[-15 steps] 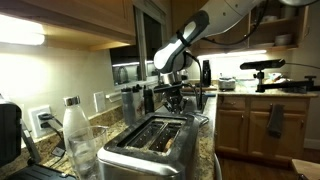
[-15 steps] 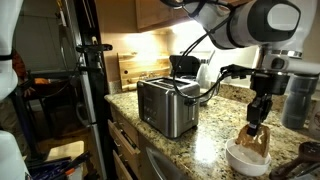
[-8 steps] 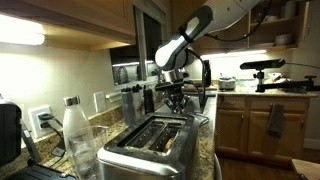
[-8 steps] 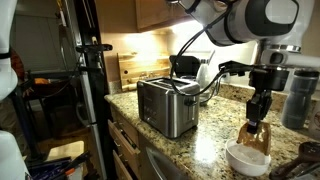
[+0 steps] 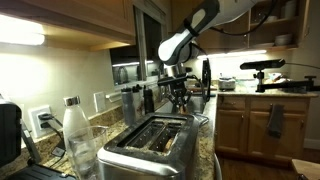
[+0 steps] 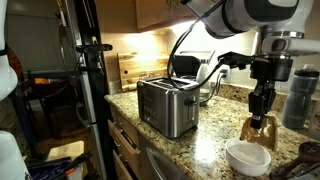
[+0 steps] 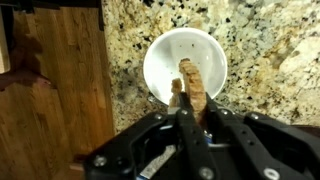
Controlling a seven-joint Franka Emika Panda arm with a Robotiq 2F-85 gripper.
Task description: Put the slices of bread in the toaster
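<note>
Below the pincer [image 6: 260, 114] spreads the granite table [image 6: 200, 150]. Toaster [image 6: 165, 105] sits well apart off to the pincer's side, slots [image 5: 152, 133] running roughly toward the pincer; slot contents unclear. White bowl [image 6: 246, 161] sits directly beneath the pincer. Bread slice [image 6: 258, 131] hangs upright just above the bowl, top edge pinched in the pincer, jaws pressed onto it. Rest of bowl looks empty, partly hidden. Next move likely needs a sideways carry, slice lined up with a slot.
</note>
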